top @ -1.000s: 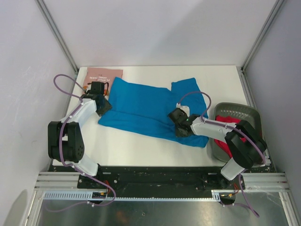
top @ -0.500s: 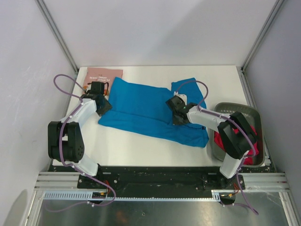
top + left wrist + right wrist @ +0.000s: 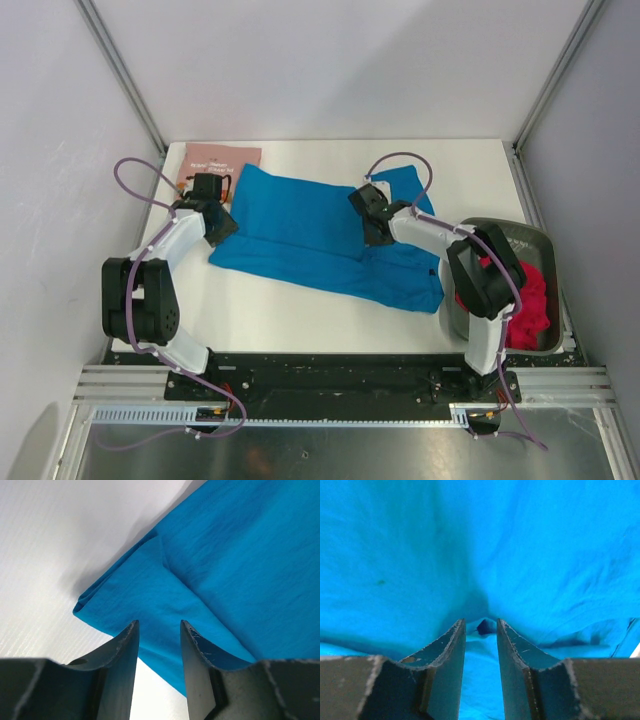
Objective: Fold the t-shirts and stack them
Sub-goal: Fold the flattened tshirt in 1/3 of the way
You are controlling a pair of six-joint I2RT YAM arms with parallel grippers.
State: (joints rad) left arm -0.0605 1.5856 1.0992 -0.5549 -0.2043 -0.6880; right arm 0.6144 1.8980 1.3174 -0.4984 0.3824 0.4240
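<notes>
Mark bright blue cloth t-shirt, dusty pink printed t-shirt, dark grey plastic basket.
bright blue cloth t-shirt (image 3: 295, 220): top view, middle of body.
dusty pink printed t-shirt (image 3: 222, 157): top view, plain upper part.
dark grey plastic basket (image 3: 505, 228): top view, far wall.

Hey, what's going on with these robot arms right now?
Two arms are working on a blue t-shirt spread on the table. The right claw pinches its cloth near the middle, with fabric tented around it. The left claw sits at the shirt's left edge. A red t-shirt waits in the basket, and a pink t-shirt lies at the far left corner.
</notes>
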